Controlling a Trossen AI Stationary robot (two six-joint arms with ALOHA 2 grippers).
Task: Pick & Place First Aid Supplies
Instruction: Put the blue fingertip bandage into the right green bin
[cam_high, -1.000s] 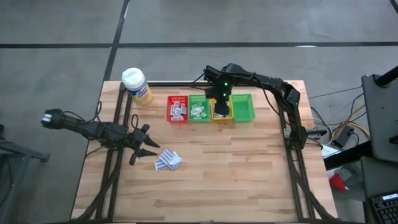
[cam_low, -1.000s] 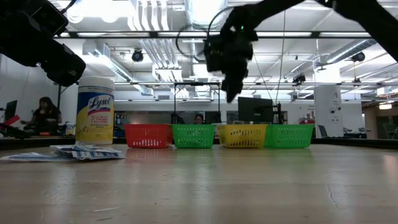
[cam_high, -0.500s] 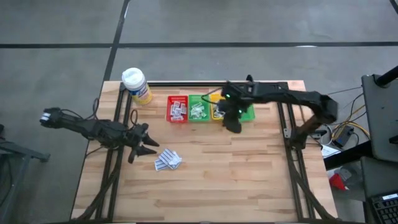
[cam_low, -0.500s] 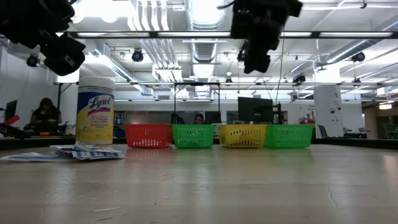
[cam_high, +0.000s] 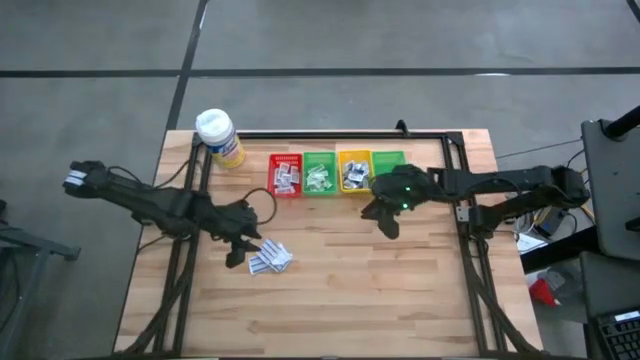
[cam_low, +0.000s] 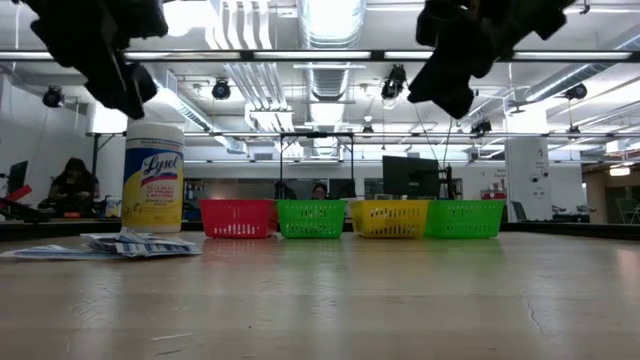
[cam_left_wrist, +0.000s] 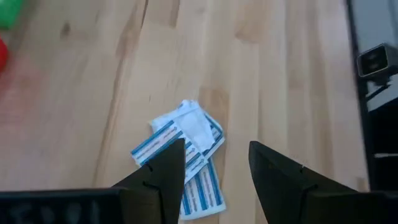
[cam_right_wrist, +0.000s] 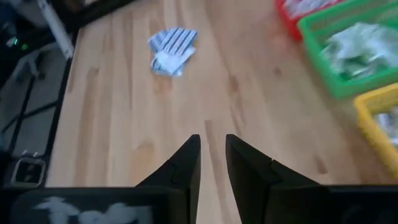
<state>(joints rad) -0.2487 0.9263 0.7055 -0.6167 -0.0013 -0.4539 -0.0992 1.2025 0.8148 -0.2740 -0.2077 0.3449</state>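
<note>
My left gripper (cam_left_wrist: 214, 171) hung well above the small pile of white packets (cam_high: 270, 258) on the worktop (cam_high: 400, 290), its fingers apart and holding nothing. My right gripper (cam_right_wrist: 211, 155) was above bare wood near the yellow bin (cam_high: 354, 170), fingers a little apart and empty. More packets lay in the red bin (cam_high: 285, 175) and green bin (cam_high: 320, 173).
</note>
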